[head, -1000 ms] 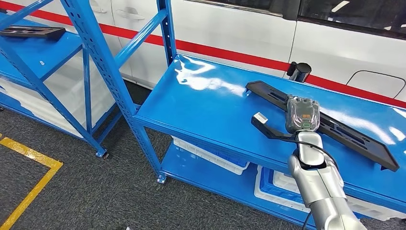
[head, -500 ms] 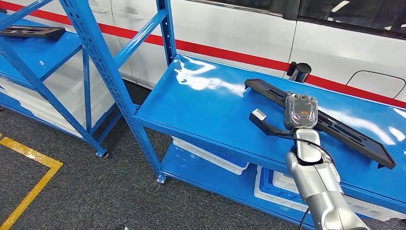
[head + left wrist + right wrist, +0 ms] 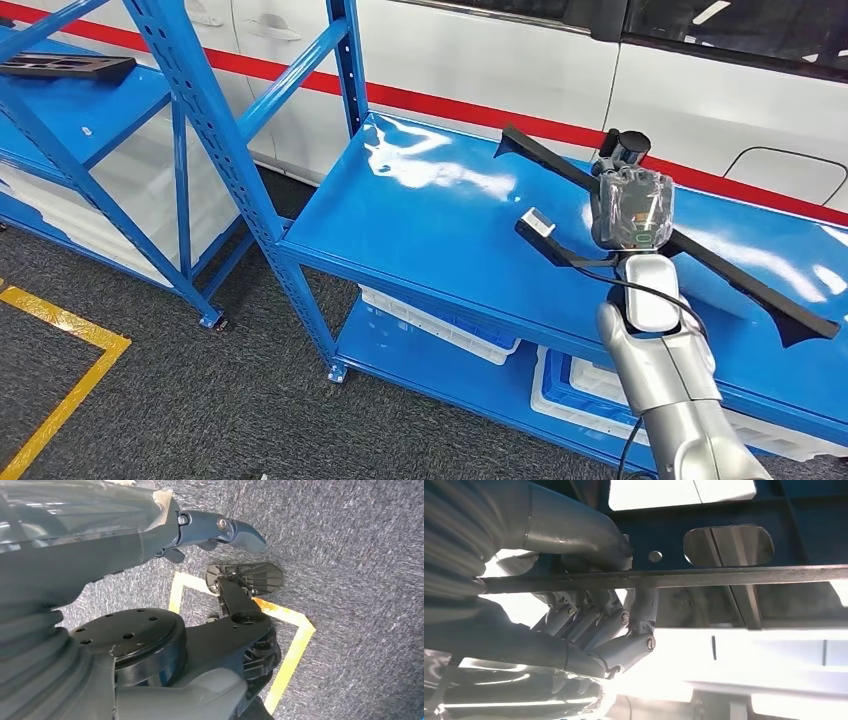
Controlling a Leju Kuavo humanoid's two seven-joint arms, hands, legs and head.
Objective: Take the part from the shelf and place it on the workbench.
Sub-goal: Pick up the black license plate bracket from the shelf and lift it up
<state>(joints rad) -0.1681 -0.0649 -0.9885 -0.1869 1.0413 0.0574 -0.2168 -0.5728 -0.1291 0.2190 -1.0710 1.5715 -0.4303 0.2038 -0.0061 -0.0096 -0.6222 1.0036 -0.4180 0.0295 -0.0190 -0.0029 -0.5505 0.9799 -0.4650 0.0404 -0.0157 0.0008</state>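
The part is a long black plastic panel (image 3: 745, 285) with cut-outs. My right hand (image 3: 632, 209) grips it near its middle and holds it lifted and tilted above the blue shelf top (image 3: 430, 215). In the right wrist view my right hand's fingers (image 3: 600, 630) curl under the panel's edge (image 3: 734, 576) with the thumb on its other side. My left hand (image 3: 120, 535) hangs at my side over the carpet, its fingertips (image 3: 240, 532) holding nothing.
A second blue rack (image 3: 80, 110) at the left carries another black panel (image 3: 65, 67). White crates (image 3: 440, 325) sit on the lower shelf. A white vehicle with a red stripe (image 3: 480, 60) stands behind. Yellow floor tape (image 3: 60, 370) marks the grey carpet.
My right hand has raised the panel off the shelf top and tipped it; its far end now stands higher and farther back than a second ago.
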